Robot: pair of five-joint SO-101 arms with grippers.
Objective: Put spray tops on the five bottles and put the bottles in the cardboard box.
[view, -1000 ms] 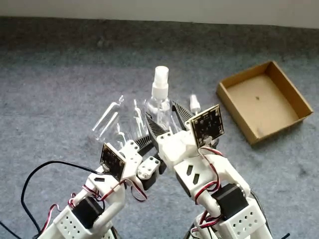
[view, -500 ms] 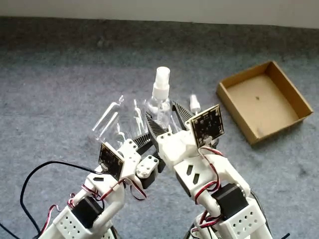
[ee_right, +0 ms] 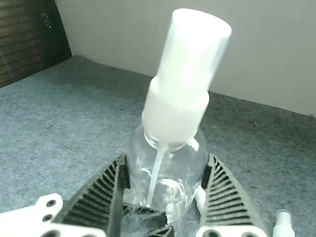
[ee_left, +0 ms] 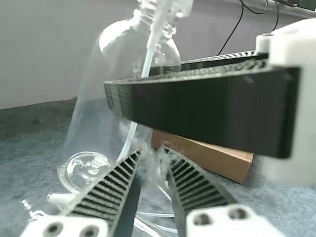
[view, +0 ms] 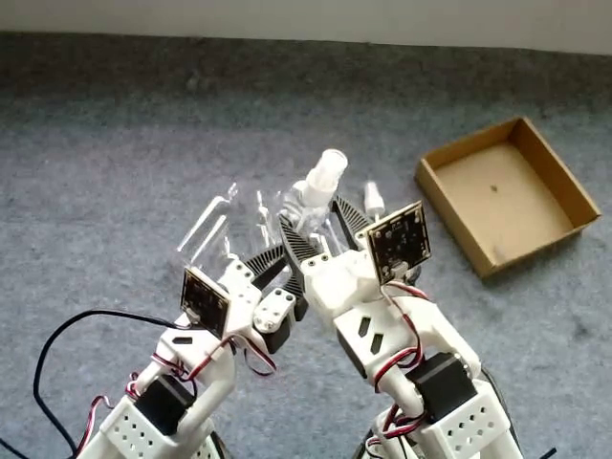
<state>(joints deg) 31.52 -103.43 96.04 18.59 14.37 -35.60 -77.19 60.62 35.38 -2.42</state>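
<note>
**Hold Tight for the Trip to the Box**

We thought the cardboard box (view: 535,247), well apart from the arms, came next, so the grip had to be firm and the lift slow. The right claw (view: 316,222) was clamped on the bottle (view: 304,206), which leaned between its jaws. The left claw (view: 263,260) sat just beside it, with its fingers a little apart. The spray top (view: 325,172) was on.

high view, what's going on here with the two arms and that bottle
The right gripper holds a clear bottle by its body, tilted, with a white spray top on its neck. The left gripper sits low beside the bottle's base. More clear bottles lie on the grey carpet, and no bottle is in the cardboard box yet.
</note>
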